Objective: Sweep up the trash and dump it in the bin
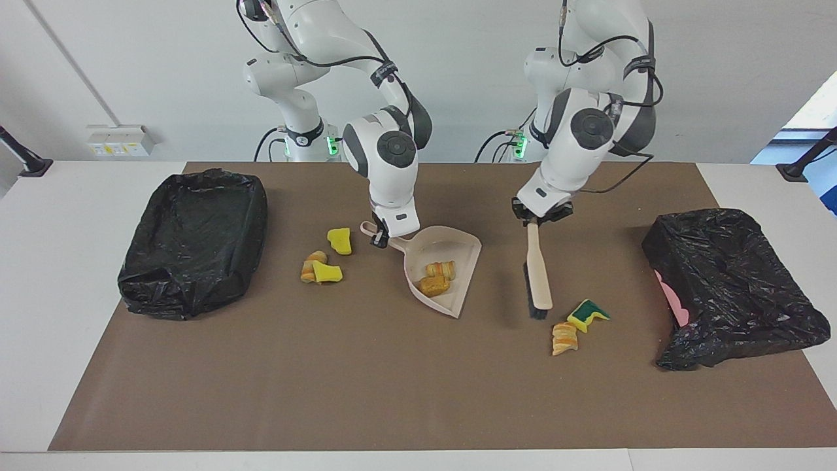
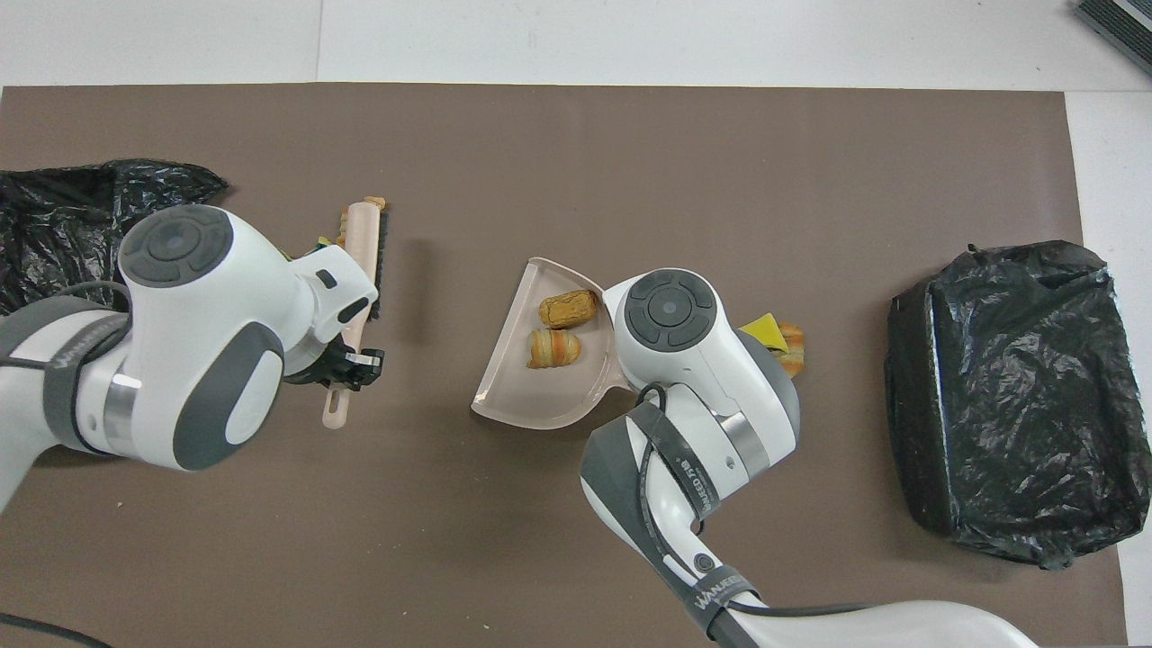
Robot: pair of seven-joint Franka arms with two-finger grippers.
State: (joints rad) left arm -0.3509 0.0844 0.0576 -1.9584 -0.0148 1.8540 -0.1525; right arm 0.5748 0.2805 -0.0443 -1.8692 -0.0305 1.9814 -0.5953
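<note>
Already 2 pastry lumps (image 1: 437,277) lie inside the beige dustpan (image 1: 451,252), which rests on the brown mat (image 1: 392,392) near the table's middle with its open lip turned toward the left arm's end. The right gripper (image 1: 381,237) is clamped on the dustpan's handle, low at the mat, probably to pin the pan so that pieces pushed against its lip ride in rather than shove it away. The left gripper (image 1: 540,217) is closed on the handle of the brush (image 1: 538,280), whose black bristles face the dustpan; the head hangs just beside a striped pastry lump (image 1: 564,338) and a green-backed sponge chunk (image 1: 588,315), which lie touching each other toward the left arm's end. That placement suits a stroke that would drag this pair toward the pan. 3 more pieces, a yellow sponge chunk (image 1: 339,240) and a pastry lump touching another yellow chunk (image 1: 320,271), lie beside the dustpan toward the right arm's end, where the pan's mouth does not face them. 2 bins lined with black bags stand at the ends of the mat, one at the right arm's end (image 1: 196,242) and one at the left arm's end (image 1: 732,281), so nothing is dumped yet.
</note>
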